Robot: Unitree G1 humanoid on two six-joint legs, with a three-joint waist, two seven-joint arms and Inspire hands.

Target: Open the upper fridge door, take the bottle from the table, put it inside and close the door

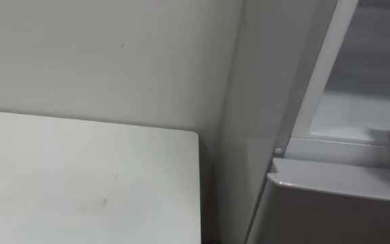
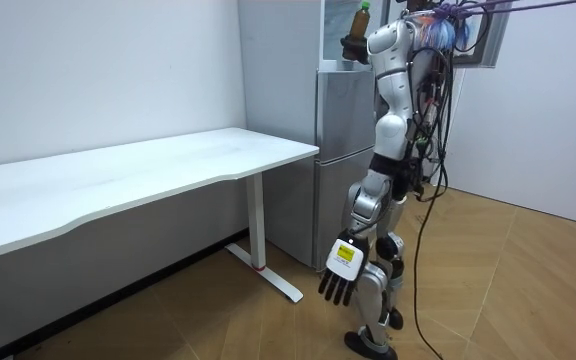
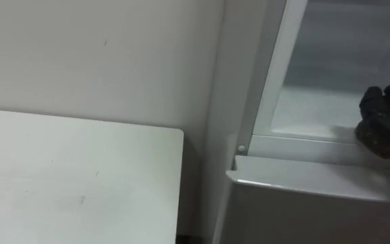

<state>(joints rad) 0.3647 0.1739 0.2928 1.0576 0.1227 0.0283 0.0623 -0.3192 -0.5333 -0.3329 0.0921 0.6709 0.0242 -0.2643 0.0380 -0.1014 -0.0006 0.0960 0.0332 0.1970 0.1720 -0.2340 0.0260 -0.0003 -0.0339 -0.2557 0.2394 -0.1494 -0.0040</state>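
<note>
The robot stands on the wood floor right in front of the grey fridge, at the end of the long white counter. Its right arm is lifted high. The right hand is up at the open upper part of the fridge, with its fingers curled round the bottom of the bottle. The bottle stands up straight in that hand, green cap on top, at the front of the upper part. From the eye views the dark hand sits just above the white ledge over the shut lower door, but the bottle itself is hard to make out there. The left hand hangs low by the robot's leg, holding nothing, its fingers straight and a little spread, pointing down at the floor.
</note>
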